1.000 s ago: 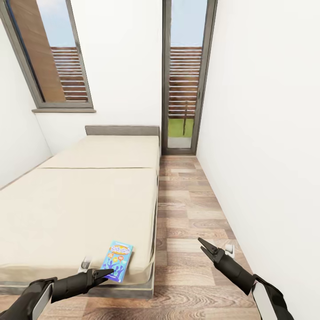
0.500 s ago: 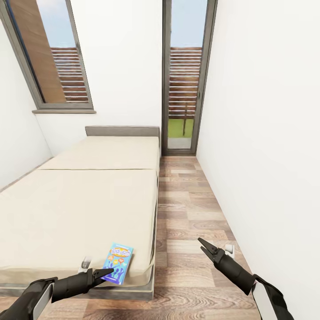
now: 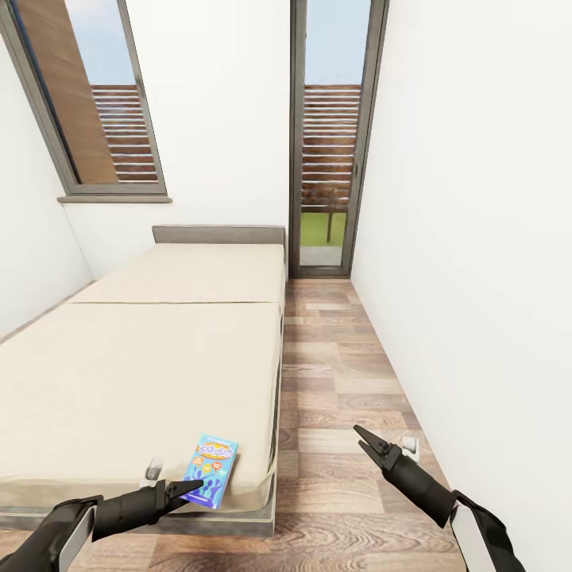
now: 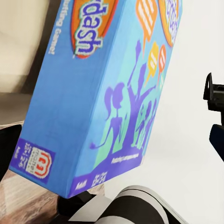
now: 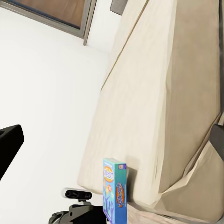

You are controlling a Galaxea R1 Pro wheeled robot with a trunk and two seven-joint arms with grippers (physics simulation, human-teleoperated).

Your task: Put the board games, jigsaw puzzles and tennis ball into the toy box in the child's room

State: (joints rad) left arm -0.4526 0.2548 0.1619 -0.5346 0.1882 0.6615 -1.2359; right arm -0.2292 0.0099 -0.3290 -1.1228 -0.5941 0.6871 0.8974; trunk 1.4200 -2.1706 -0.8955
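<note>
Now fetching a bed game. Left gripper (image 3: 193, 485) close in, tip at near edge of blue board game (image 3: 210, 469); finger spread not readable. Game flat on bed (image 3: 119, 381), near foot corner. Right gripper (image 3: 364, 438) over floor (image 3: 342, 373), fingers slightly apart, empty. Next, probably: straddle the game's edge, close, lift. Beyond: window (image 3: 95, 103), glass door (image 3: 330, 135). Way unobstructed.

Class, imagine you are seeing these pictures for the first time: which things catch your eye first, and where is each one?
The blue board game stands out first, lying at the near corner of the cream bed, with the left gripper right at its near edge. The right gripper hangs open over the wood floor beside the bed. Beyond, a tall glass door closes the narrow aisle.
</note>
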